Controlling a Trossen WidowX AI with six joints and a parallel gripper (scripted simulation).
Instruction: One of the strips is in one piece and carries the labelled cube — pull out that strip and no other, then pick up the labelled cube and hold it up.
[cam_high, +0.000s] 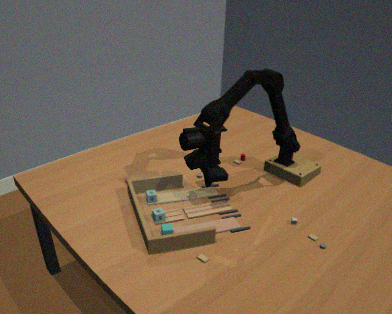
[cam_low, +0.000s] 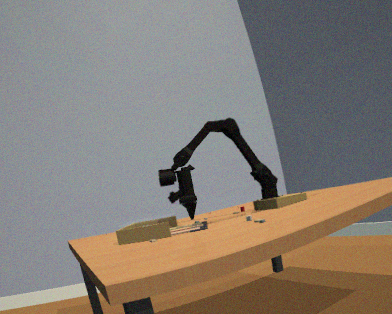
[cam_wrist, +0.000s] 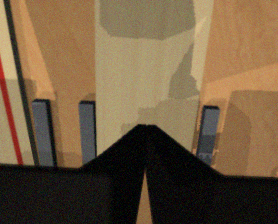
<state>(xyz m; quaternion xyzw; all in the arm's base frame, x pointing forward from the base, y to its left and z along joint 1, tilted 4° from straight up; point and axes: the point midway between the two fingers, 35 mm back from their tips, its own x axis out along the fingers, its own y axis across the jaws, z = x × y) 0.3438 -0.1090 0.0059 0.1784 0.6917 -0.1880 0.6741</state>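
With my fingertips pressed together and gripping nothing, my claw (cam_high: 209, 186) (cam_low: 193, 218) (cam_wrist: 146, 133) points down over the pale strip (cam_high: 182, 195) (cam_wrist: 145, 65); dark bars (cam_high: 217, 196) (cam_wrist: 87, 130) (cam_wrist: 208, 132) flank that strip.

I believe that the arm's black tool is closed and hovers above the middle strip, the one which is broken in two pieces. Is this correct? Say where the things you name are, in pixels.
Not quite: the black tool (cam_high: 209, 185) (cam_low: 192, 218) (cam_wrist: 146, 133) is closed, but it hovers above the unbroken pale flat strip (cam_high: 208, 193) (cam_wrist: 145, 75), not the middle one, as the wrist view shows.
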